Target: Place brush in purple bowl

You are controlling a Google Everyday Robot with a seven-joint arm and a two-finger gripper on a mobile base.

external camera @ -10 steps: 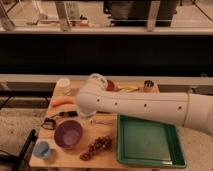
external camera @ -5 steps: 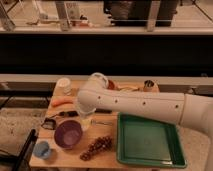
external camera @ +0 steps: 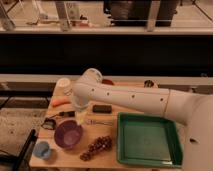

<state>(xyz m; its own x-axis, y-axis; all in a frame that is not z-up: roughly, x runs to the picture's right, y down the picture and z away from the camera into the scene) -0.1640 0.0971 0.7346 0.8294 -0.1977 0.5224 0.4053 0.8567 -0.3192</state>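
Nearest to me, at the lower left of the frame, sits a small light-blue cup (external camera: 41, 149), with a bunch of dark grapes (external camera: 97, 146) to its right and a green tray (external camera: 147, 140) filling the lower right of the wooden table (external camera: 103, 132). The purple bowl (external camera: 68, 134) stands just above and right of the cup, upright, and I see nothing inside it.

The brush (external camera: 56, 119) lies flat on the table just above and left of the bowl, outside it, its dark head pointing to the left edge and its handle running right towards the gripper (external camera: 81, 118). That gripper hangs well above the table under the white arm (external camera: 130, 100) (whether it grips anything I cannot tell from here). A thin silvery utensil (external camera: 100, 122) lies just right of the brush, and a black block (external camera: 102, 108) a little farther back.

Beyond these, an orange carrot-like piece (external camera: 60, 101) lies at the left, a white cup (external camera: 63, 83) stands at the far edge, and an orange-brown bowl (external camera: 108, 82) peeks over the arm
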